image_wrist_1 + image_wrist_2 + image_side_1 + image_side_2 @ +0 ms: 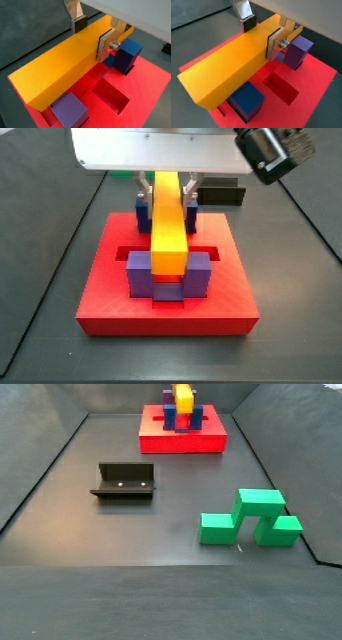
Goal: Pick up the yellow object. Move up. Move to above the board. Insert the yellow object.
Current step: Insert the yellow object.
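The yellow object (57, 65) is a long yellow-orange bar, also seen in a wrist view (224, 67). My gripper (92, 39) is shut on it, one silver finger (105, 46) on each long side; it also shows in a wrist view (261, 36). The bar hangs level over the red board (150, 85), which appears in a wrist view (314, 85). In a side view the bar (167, 228) runs between the blue-purple posts (140, 278), its top above them, over the board (107, 303). It is held clear of the slot floor. In a side view the board (201, 442) stands at the far end.
An empty recessed slot (112, 95) lies in the board beside the bar. The dark fixture (123, 481) stands on the grey floor mid-left, also showing behind the board (221, 196). Green blocks (254, 519) sit at the right. Walls enclose the floor.
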